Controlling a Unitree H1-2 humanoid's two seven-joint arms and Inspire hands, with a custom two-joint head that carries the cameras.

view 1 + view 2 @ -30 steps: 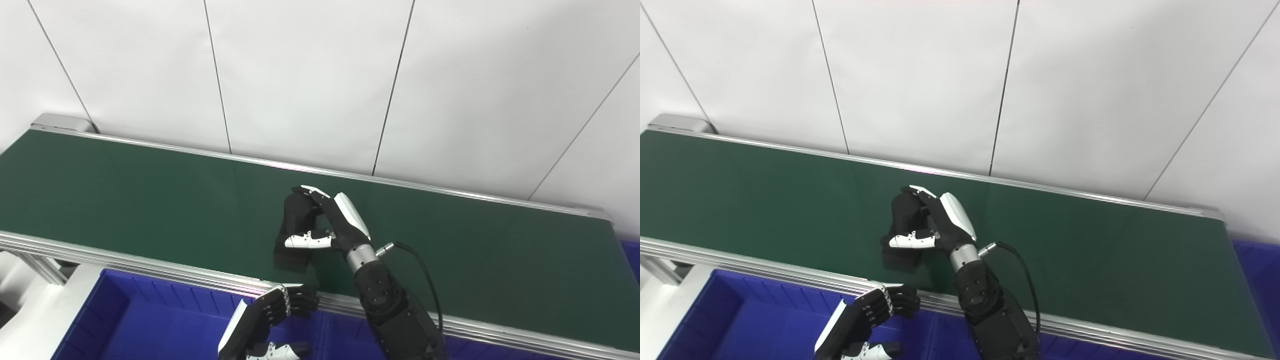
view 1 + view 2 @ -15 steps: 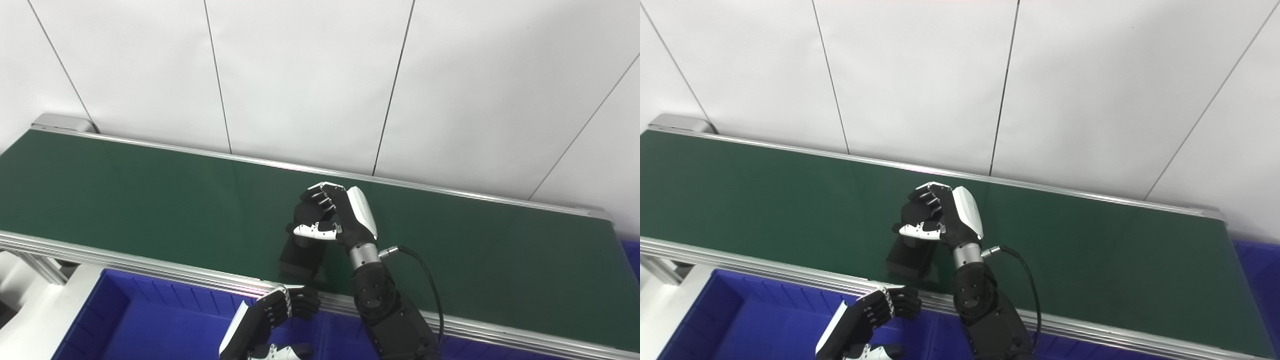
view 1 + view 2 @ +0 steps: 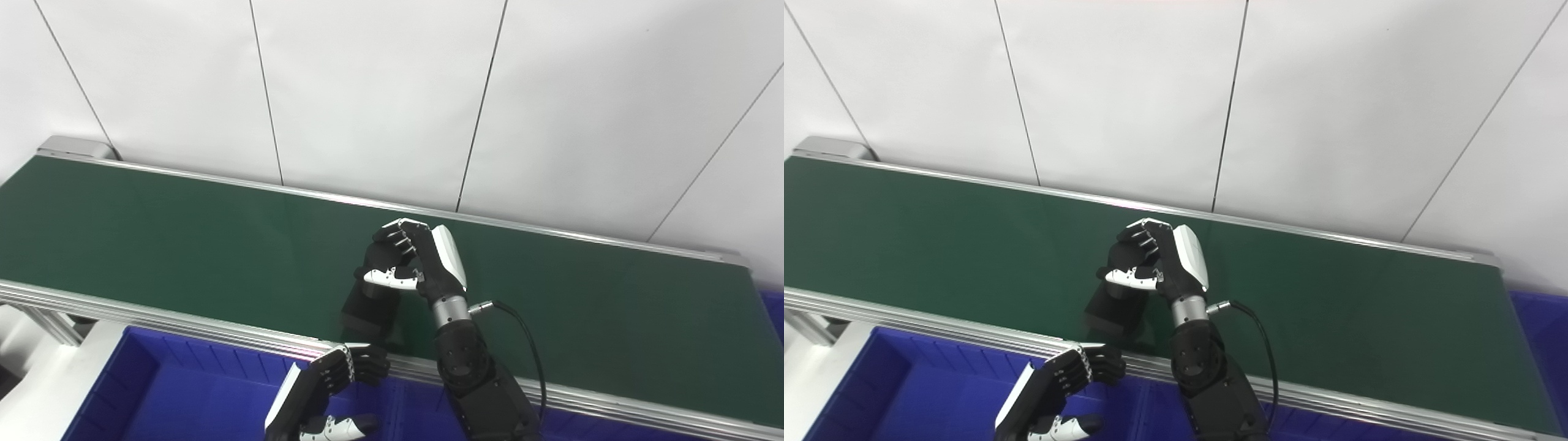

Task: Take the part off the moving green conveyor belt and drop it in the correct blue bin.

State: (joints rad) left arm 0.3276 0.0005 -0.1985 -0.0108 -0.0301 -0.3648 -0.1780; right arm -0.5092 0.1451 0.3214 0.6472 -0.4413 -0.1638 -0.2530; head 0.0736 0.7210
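One blue bin (image 3: 184, 392) below belt edge, visible part bare. One black part (image 3: 383, 269), poss. a block, clasped in right hand (image 3: 419, 263) above green conveyor belt (image 3: 153, 233). Left hand (image 3: 327, 392) over bin, fingers loosely curled, holding nothing.

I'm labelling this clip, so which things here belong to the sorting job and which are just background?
Job:
- black part, held in the right robot hand
- green belt
- blue bin
- left robot hand, waiting over the bin

Background:
- white wall panels
- black cable at the right wrist
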